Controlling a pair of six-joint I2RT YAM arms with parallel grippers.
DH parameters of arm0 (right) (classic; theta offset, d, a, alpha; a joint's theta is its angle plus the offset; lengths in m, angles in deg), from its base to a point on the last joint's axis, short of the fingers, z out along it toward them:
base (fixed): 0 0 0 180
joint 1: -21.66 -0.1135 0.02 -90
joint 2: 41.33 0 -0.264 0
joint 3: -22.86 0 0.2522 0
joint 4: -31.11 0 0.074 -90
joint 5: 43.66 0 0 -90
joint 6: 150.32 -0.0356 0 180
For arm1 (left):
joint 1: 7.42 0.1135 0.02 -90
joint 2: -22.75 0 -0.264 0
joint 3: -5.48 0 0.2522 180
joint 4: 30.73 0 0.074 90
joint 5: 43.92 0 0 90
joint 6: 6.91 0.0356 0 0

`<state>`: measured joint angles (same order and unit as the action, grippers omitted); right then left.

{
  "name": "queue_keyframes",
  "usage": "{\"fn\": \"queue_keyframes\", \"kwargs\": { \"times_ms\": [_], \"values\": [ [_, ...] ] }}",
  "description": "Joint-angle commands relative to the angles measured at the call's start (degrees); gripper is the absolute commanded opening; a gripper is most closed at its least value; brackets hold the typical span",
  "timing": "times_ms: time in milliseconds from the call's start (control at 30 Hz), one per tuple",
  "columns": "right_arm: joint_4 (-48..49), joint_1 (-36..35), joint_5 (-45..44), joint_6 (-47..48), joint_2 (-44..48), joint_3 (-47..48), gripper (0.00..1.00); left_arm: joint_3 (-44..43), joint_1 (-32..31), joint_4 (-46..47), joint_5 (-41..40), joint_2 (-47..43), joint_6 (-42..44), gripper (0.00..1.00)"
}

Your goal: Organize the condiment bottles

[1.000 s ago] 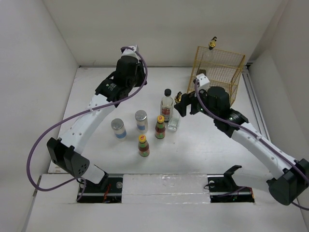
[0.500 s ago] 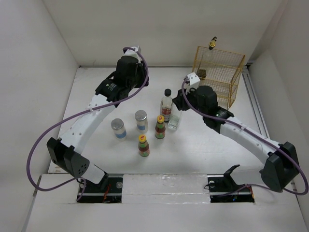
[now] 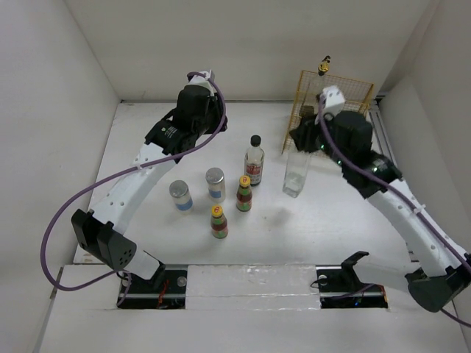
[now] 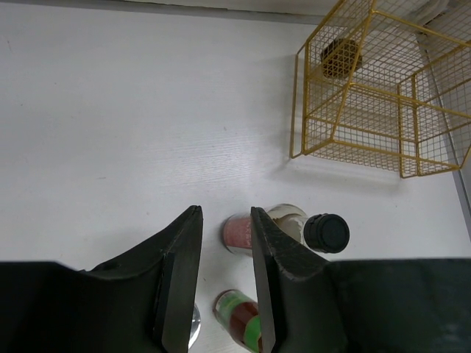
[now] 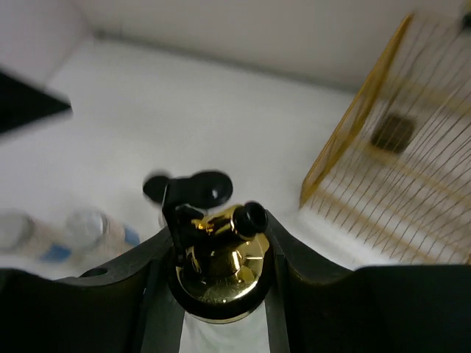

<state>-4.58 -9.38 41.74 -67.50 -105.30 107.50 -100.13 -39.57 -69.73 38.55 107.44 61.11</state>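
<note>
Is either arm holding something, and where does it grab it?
The right gripper holds a clear bottle by its gold cap; the left gripper holds nothing.

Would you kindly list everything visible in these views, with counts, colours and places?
Gold-capped bottles: two, clear; one in the right hand, one at the basket's far edge.
Black-capped bottle: one, red-white label; mid-table.
Yellow-capped bottles: two, red-green labels; in front of it.
Silver-lidded jars: two, white-blue; left of those.
Wire basket: one, yellow; far right.
Dark item: one; inside the basket.
Table: one, white.
Left hand: open, above the table.
Right hand: shut on a gold-capped bottle.
</note>
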Motion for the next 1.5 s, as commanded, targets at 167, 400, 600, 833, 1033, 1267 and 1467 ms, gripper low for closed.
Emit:
{"fn": "queue_keyframes", "kwargs": {
  "times_ms": [167,400,600,833,1033,1267,1467],
  "values": [
    [-0.91,11.78,-4.63,-0.47,-9.32,34.31,0.00,-1.66,0.06,0.54,1.11,-1.19,-0.79,0.28],
    [-0.92,21.72,-5.15,-0.47,-22.15,49.87,0.00,-1.13,0.06,0.54,1.64,-2.24,-0.79,0.28],
    [-0.30,25.24,-9.89,-0.47,-32.61,62.18,0.00,-1.13,0.06,0.54,1.12,-2.77,-0.79,0.28],
    [0.66,27.62,-16.49,-0.99,-40.97,68.61,0.00,0.10,0.06,0.54,1.11,-3.30,-0.79,0.30],
    [4.00,27.62,-22.90,-2.05,-44.92,71.76,0.00,0.10,0.06,0.54,2.34,-2.77,-0.79,0.30],
    [9.18,27.09,-31.34,-2.75,-48.00,74.32,0.00,0.10,0.06,0.54,2.96,-2.24,-1.31,0.30],
    [14.27,26.57,-34.77,-3.36,-52.13,75.47,0.00,0.62,0.06,0.54,2.96,-2.24,-1.31,0.30]
  ]
}}
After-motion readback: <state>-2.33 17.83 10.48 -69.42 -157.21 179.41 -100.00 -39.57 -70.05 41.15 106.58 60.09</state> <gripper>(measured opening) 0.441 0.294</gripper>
